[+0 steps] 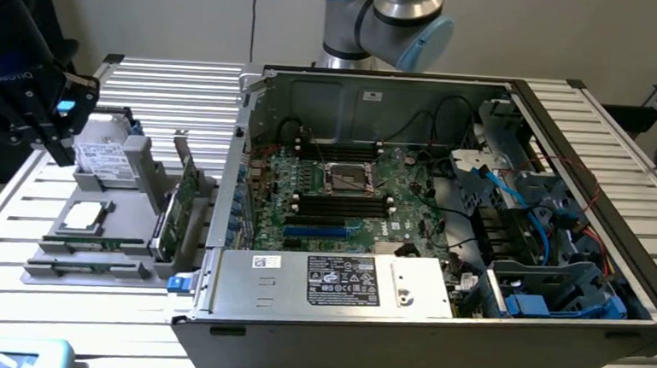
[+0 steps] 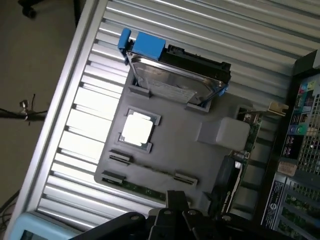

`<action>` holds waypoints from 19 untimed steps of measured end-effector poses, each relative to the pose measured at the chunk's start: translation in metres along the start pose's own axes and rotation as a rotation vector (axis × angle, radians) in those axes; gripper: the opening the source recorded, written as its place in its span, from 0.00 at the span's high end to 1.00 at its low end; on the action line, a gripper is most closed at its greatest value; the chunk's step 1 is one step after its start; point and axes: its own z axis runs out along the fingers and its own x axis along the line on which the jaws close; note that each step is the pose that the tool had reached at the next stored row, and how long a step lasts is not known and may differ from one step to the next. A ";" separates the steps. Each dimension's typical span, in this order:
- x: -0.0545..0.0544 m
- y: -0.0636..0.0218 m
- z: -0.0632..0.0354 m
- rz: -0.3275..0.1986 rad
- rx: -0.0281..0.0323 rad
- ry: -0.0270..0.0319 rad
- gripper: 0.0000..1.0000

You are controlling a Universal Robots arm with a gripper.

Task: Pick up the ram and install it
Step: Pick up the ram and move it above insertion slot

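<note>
The ram (image 1: 92, 242) is a slim green stick standing on edge in a slot at the near side of a grey holder tray (image 1: 136, 159). A second green stick (image 1: 84, 265) lies just in front of it. In the wrist view the ram (image 2: 143, 188) shows as a thin green strip along the tray's edge. My gripper (image 1: 57, 143) hangs above the tray's far corner, apart from the ram. Its black fingers (image 2: 176, 201) stand pressed together, shut on nothing. The open computer case (image 1: 435, 319) holds the motherboard (image 1: 403, 176) with long black slots (image 1: 344, 204).
The tray also carries a hard drive (image 2: 172, 75) with blue brackets, a square processor (image 2: 137, 129) and a broader green expansion card (image 1: 187, 201) standing on the side nearest the case. Cables and drive cages (image 1: 540, 274) crowd the case at the exterior view's right. The slatted metal table (image 1: 175, 80) surrounds everything.
</note>
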 end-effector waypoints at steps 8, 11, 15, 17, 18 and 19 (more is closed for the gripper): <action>0.000 0.0000 0.0000 -0.144 -0.0024 0.0075 0.89; 0.000 0.0000 0.0000 -0.199 -0.0033 0.0104 0.89; 0.000 0.0000 0.0000 -0.272 -0.0045 0.0142 0.89; 0.000 0.0000 0.0000 -0.308 -0.0051 0.0161 0.89; 0.000 0.0000 0.0000 -0.326 -0.0054 0.0170 0.89; 0.000 0.0000 0.0000 -0.344 -0.0057 0.0179 0.89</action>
